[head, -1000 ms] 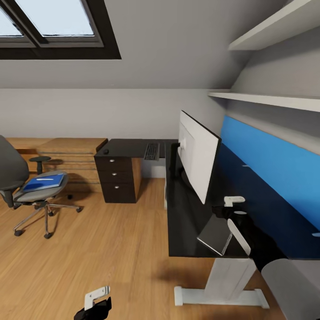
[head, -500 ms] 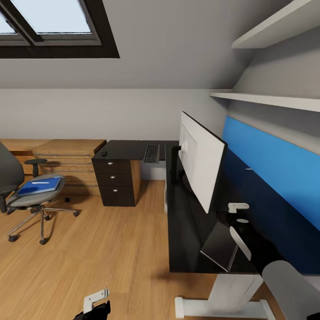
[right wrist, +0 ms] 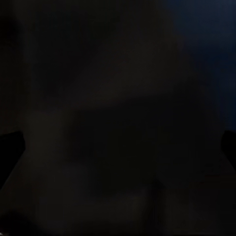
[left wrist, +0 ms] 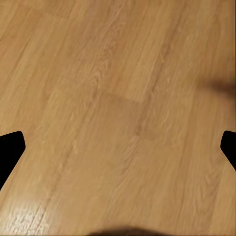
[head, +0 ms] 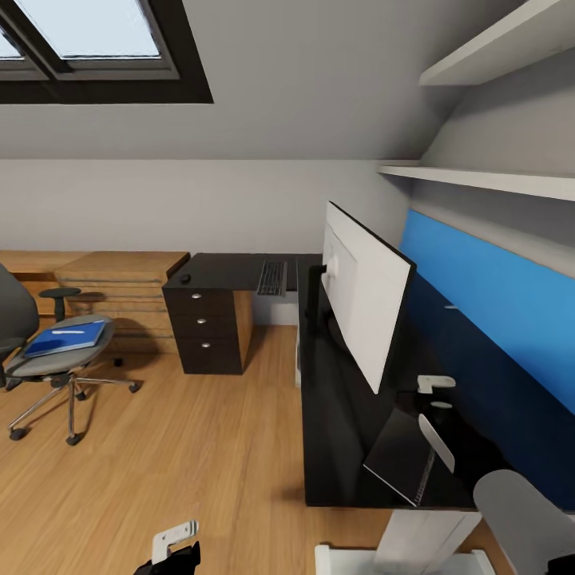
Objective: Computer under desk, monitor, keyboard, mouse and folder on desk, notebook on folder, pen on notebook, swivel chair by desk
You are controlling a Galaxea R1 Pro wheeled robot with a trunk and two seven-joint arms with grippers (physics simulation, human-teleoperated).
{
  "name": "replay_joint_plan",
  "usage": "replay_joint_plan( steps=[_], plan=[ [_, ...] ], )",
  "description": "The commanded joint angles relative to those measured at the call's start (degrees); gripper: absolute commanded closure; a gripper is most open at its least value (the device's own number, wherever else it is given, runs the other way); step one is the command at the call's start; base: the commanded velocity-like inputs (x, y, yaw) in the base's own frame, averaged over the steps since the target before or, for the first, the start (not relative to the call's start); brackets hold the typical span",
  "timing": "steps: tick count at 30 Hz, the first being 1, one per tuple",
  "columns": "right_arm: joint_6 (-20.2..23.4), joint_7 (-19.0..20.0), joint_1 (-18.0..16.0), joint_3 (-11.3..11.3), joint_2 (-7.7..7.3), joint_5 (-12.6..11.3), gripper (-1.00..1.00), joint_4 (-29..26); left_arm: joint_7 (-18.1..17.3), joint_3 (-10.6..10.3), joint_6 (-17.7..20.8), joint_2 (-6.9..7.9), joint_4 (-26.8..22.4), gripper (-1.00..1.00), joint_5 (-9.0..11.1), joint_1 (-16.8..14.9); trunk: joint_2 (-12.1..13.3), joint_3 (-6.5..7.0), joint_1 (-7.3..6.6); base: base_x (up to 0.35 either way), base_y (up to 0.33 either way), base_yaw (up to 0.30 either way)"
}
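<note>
Nearest, at 7 o'clock in the head view, the left gripper (head: 176, 548) hangs low over the wood floor (left wrist: 118, 98). Its wrist view has the two dark fingertips out at opposite edges, so the jaws stand wide and hold nothing.

At 4 o'clock the right gripper (head: 436, 411) is over the near end of the desk (head: 331, 415), just beside the notebook (head: 398, 454). The notebook lies close to the desk's front edge, with its spiral-bound edge turned toward the gripper. That arm's wrist view is almost black, but faint fingertips sit far apart there too, so I judge these jaws wide as well.

Past them the monitor (head: 363, 299) stands on the desk. The keyboard (head: 272, 276) is at 12 o'clock on the far wing, and the mouse (head: 185, 278) is to its left, above a black drawer unit (head: 208, 329). At 9 o'clock the blue folder (head: 64, 338) is on the swivel chair (head: 49, 363).

The notebook looks like the step in hand (though the folder must reach the desk before anything is stacked on it). To do it well, straddle the thin edge squarely, close only once both fingers flank it, and lift level, clear of the monitor's lower corner.
</note>
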Motion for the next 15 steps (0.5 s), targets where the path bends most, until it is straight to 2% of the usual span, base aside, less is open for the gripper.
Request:
replay_joint_plan(
  steps=[1, 15],
  plan=[
    [0.22, -0.55, -0.06, 0.42, -0.09, -0.6, -1.0, 0.1, 0.49, -0.39, 0.2, 0.09, -0.13, -1.0, 0.25, -0.04, -0.04, -0.06, 0.01, 0.08, 0.0, 0.0],
    [0.7, -0.36, -0.14, 0.01, -0.47, -0.79, -1.0, 0.9, 0.58, -0.67, 0.19, 0.11, -0.44, -1.0, 0.68, -0.04, -0.04, -0.06, 0.01, 0.019, 0.0, 0.0]
  ],
)
